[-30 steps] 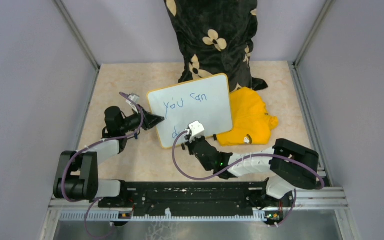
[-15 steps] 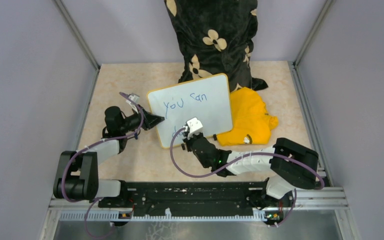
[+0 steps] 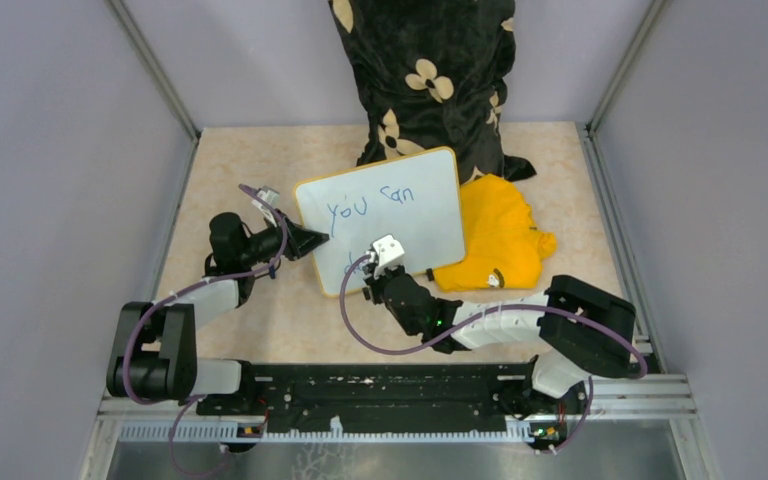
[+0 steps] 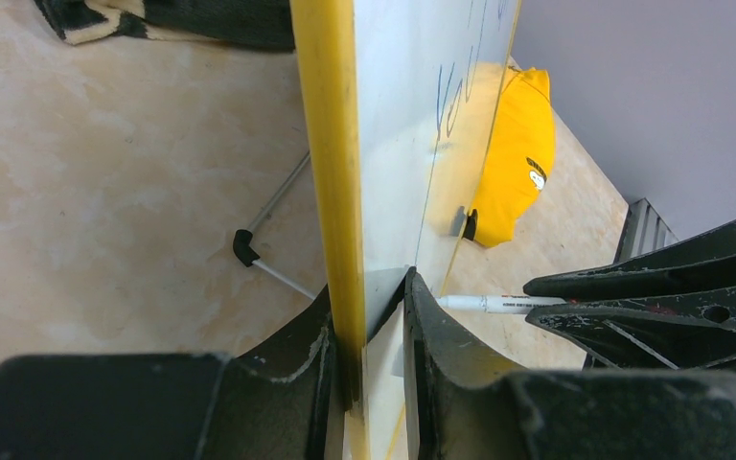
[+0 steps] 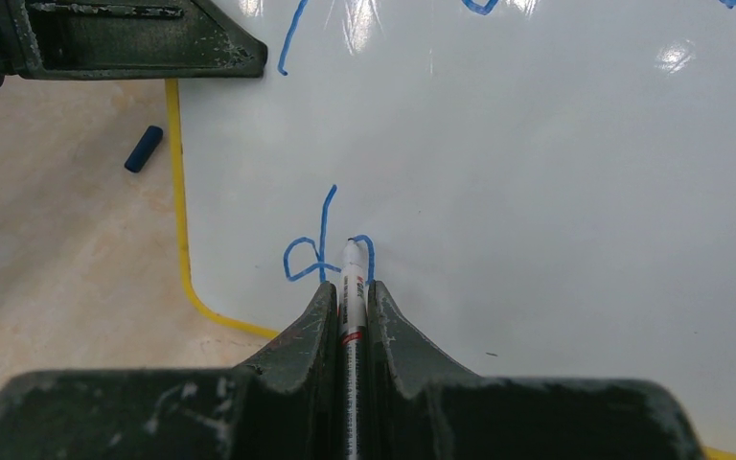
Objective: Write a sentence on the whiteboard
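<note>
The whiteboard (image 3: 430,225) stands tilted on the table, its yellow frame (image 4: 331,144) edge-on in the left wrist view. My left gripper (image 3: 312,240) (image 4: 369,287) is shut on the board's left edge, one finger on each face. The sentence (image 3: 370,203) reads "you can" in blue, and a blue "d" (image 5: 311,254) starts the second line. My right gripper (image 3: 372,268) (image 5: 350,286) is shut on a white marker (image 5: 351,278) (image 4: 498,304). The marker's tip touches the whiteboard (image 5: 537,172) just right of the "d", where a short blue stroke curves.
A yellow cloth (image 3: 500,235) lies against the board's right side. Black flowered fabric (image 3: 430,70) hangs behind it. A blue marker cap (image 5: 143,149) lies on the table left of the board. A thin metal stand leg (image 4: 268,249) rests behind the board. Grey walls close in both sides.
My right gripper has shifted slightly up and left with the marker, now covering part of the "d" in the top view. The left gripper and board have not moved.
</note>
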